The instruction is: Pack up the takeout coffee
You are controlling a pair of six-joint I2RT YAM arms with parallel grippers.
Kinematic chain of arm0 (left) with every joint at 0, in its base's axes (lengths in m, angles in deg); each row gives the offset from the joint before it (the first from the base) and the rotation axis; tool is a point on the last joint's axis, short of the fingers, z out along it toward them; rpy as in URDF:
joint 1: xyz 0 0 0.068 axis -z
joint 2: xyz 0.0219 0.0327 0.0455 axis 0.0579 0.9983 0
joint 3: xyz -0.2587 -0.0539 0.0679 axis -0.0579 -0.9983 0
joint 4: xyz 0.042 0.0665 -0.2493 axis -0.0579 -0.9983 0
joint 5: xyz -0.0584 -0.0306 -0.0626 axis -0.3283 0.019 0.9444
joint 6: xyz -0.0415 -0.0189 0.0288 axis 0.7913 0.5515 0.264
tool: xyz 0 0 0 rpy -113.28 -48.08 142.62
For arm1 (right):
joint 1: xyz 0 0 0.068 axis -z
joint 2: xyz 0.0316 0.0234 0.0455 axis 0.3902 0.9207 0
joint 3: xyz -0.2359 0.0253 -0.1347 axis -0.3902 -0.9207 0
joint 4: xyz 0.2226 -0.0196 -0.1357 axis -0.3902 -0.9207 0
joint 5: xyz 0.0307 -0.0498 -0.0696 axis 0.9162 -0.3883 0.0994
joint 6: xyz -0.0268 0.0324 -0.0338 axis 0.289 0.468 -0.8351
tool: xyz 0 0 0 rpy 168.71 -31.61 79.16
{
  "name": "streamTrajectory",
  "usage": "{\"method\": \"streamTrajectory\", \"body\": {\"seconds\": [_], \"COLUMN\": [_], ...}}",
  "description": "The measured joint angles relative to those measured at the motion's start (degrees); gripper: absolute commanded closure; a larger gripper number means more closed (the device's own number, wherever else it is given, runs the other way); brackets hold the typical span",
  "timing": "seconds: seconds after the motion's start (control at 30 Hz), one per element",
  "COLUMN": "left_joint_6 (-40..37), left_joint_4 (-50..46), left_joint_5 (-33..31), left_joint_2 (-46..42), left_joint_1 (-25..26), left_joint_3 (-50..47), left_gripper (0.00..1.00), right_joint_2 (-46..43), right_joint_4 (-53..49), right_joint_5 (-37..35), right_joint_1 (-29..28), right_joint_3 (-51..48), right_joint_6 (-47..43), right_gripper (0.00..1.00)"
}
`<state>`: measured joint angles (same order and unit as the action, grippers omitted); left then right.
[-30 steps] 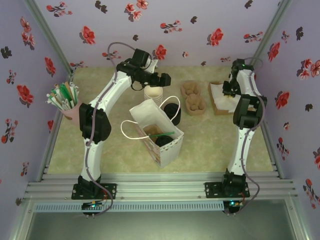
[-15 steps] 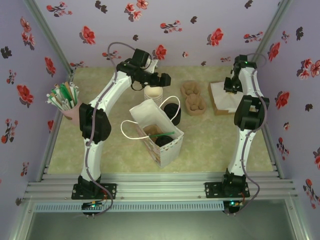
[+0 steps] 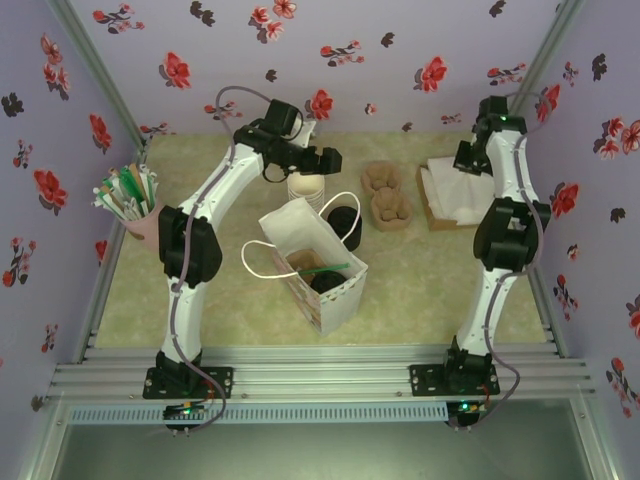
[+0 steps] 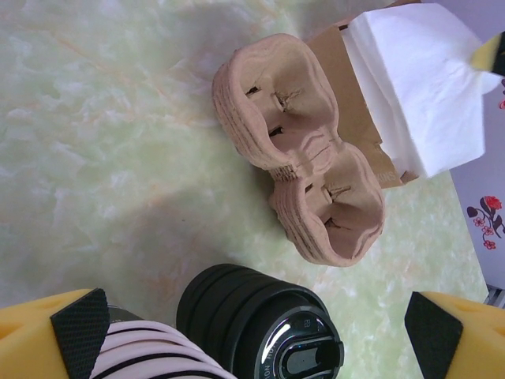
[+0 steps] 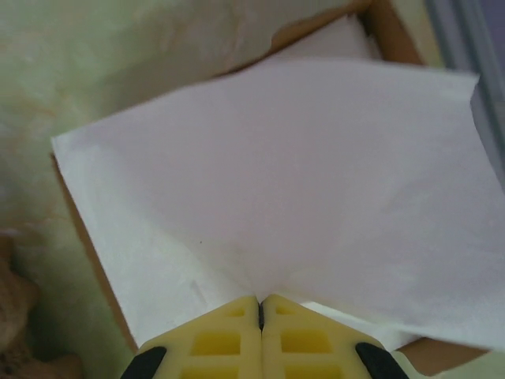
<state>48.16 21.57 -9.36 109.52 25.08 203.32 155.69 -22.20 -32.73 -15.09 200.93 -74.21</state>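
The right gripper [image 5: 260, 306] is pinched shut on a white napkin [image 5: 276, 174] over the brown box [image 3: 440, 223]. It should lift slowly so only one sheet comes up. Then it can go to the paper bag [image 3: 340, 300], where the takeout coffee [image 3: 325, 282] sits inside.

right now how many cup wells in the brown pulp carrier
2: one well at the far end of the carrier, one at the near end. Stacked ones beneath may hide more.
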Motion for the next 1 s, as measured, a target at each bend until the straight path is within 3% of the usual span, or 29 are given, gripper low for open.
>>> {"method": "streamTrajectory", "body": {"seconds": [0.3,0.37,0.57,0.8,1.0], "left_joint_6": [0.0,0.0,0.0,0.0,0.0], "left_joint_4": [0.7,0.7,0.9,0.9,0.9], "left_joint_5": [0.0,0.0,0.0,0.0,0.0], "left_joint_2": [-1.2,-1.3,-1.4,-1.4,-1.4], "left_joint_1": [0.0,0.0,0.0,0.0,0.0], "left_joint_3": [-1.5,-1.6,-1.8,-1.8,-1.8], "left_gripper": [0.01,0.01,0.01,0.01,0.01], "right_joint_2": [-0.7,0.5,6.0,8.9,12.6], "right_joint_4": [1.6,1.6,1.1,0.0,-0.4], "right_joint_5": [0.0,0.0,0.1,0.2,1.1], "right_joint_1": [0.0,0.0,0.0,0.0,0.0], "right_joint_3": [-1.1,-1.1,-1.1,-0.4,1.1], "right_joint_6": [0.3,0.3,0.3,0.4,0.3], "right_gripper": [0.98,0.82,0.58,0.56,0.47]}}
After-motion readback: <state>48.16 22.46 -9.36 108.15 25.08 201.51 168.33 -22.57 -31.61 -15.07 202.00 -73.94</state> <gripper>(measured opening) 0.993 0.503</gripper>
